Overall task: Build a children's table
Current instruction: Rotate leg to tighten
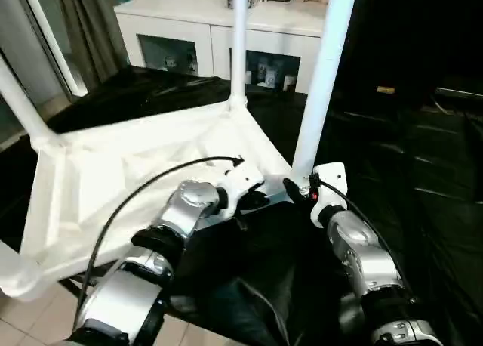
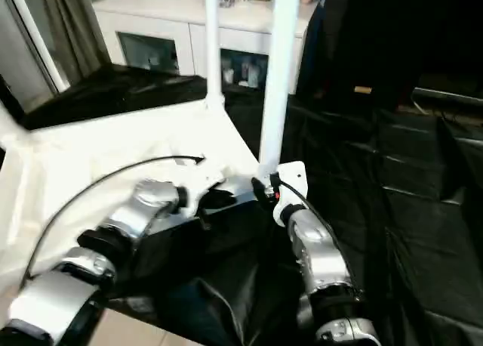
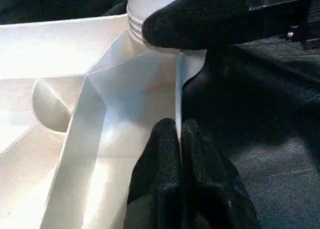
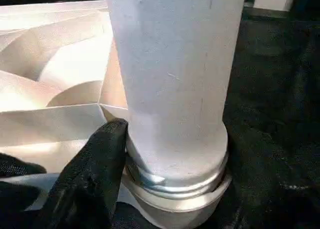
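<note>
Left end effector [image 3: 180, 139] is pinched shut on the tabletop [image 1: 128, 180] rim, probably to steady it. Right end effector [image 1: 298, 189] stands around the near leg [image 4: 175, 79] at its socket; grip unclear. Tabletop lies upside down on the black-covered bench [image 1: 423, 172].

No text, label, brand, number or sign can be read anywhere.

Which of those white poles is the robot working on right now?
Find the white plastic square tabletop lying upside down on black sheeting. Poles rise from its corners; the one meant is the thick white cylindrical leg at the corner nearest the robot, with the right pincer at its base.
</note>
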Motion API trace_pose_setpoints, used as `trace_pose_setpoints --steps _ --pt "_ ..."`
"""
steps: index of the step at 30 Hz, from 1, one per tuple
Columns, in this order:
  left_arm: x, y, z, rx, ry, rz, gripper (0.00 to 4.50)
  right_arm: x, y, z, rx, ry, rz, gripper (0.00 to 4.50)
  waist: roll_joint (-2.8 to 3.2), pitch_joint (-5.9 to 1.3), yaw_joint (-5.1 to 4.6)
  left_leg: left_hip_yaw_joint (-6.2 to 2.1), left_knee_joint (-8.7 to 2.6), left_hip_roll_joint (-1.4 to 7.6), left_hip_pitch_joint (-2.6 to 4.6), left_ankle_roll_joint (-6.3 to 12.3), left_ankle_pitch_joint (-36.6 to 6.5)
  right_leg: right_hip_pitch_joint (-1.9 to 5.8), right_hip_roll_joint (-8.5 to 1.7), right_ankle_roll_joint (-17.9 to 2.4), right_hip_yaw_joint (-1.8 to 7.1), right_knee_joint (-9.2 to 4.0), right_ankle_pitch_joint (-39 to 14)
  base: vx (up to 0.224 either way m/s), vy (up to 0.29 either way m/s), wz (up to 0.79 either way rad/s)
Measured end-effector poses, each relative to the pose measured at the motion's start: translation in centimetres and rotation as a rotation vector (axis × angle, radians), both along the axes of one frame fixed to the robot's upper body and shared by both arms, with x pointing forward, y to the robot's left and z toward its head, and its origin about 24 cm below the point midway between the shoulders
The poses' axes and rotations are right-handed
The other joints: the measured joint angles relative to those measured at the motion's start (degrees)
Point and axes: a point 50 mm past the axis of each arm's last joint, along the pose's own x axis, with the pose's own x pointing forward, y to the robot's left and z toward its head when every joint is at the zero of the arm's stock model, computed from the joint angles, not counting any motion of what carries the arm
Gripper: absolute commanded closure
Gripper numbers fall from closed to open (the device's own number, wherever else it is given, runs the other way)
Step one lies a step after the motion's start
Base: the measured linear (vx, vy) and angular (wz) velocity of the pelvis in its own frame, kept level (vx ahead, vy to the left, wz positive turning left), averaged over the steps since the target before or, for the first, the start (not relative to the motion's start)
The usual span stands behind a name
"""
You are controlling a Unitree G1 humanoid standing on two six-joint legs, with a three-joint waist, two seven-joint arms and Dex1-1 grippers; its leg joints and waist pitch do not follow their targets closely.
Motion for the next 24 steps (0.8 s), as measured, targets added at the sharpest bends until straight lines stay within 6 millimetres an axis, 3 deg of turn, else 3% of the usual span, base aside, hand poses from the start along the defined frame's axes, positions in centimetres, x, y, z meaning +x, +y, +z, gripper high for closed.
trace_pose_setpoints --steps 2,8,16,20,24 --pt "0.1 0.0 0.1 0.000 -0.012 -0.006 4.50 0.0 -0.1 0.0 -0.002 -0.007 0.004 1.11 0.07 -0.03 -0.01 0.01 -0.01 -0.05 -0.14 0.00 0.00 0.00 -0.02 0.00 0.08 0.00 0.00 0.000 0.000 0.00" --pt "0.2 1.2 0.4 0.004 -0.013 -0.035 4.50 -0.4 -0.9 0.2 -0.015 -0.010 0.114 0.66 0.01 0.00 -0.08 0.02 -0.24 -0.03 -0.29 0.00 0.01 -0.11 0.01 -0.06 0.06 0.19 0.05 0.000 0.000 0.00" --pt "-0.9 5.2 1.0 -0.008 0.044 -0.225 4.50 -2.4 -2.9 1.7 -0.138 0.009 0.562 0.66 -0.09 0.10 0.17 0.07 -0.58 0.26 -0.42 -0.04 0.00 -0.41 0.16 -0.42 -0.14 0.67 0.26 0.000 0.000 0.00" --pt "-1.3 5.8 1.6 -0.015 0.072 -0.321 4.50 -2.8 -2.5 2.2 -0.122 0.002 0.664 0.66 -0.11 0.11 0.87 0.16 -0.33 0.30 -1.31 0.11 0.01 -1.46 0.13 -0.64 -0.14 1.19 -0.05 0.000 0.000 0.00" --pt "-1.5 5.9 1.7 -0.011 0.082 -0.342 4.50 -3.0 -2.4 2.4 -0.103 0.008 0.692 0.66 -0.12 0.12 1.65 0.21 -0.21 0.33 -1.37 0.22 -0.05 -1.52 0.12 -0.69 -0.14 1.22 -0.07 0.000 0.000 0.00"
